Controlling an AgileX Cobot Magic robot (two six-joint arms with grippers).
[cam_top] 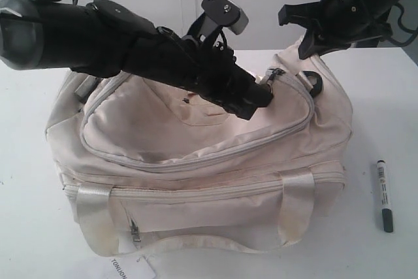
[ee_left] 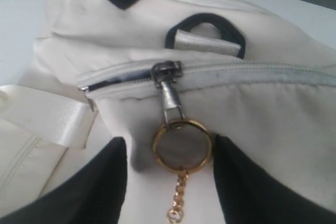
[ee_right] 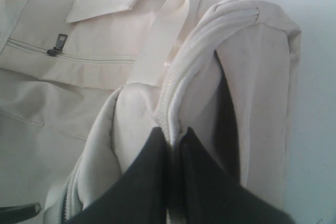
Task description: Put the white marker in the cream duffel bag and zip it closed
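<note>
Item: slim white marker [cam_top: 384, 195], dark-capped, flat on the white desk [cam_top: 385, 96] just right of the soft cream fabric duffel bag [cam_top: 196, 161], not touching it; long axis runs near-to-far, cap toward the viewer. The farther right end effector [ee_right: 173, 140] is up at the bag's far right end, pinching a fold of bag fabric. The nearer left end effector [ee_left: 169, 144] is spread astride the gold ring zip pull [ee_left: 182, 147], not gripping it.
</note>
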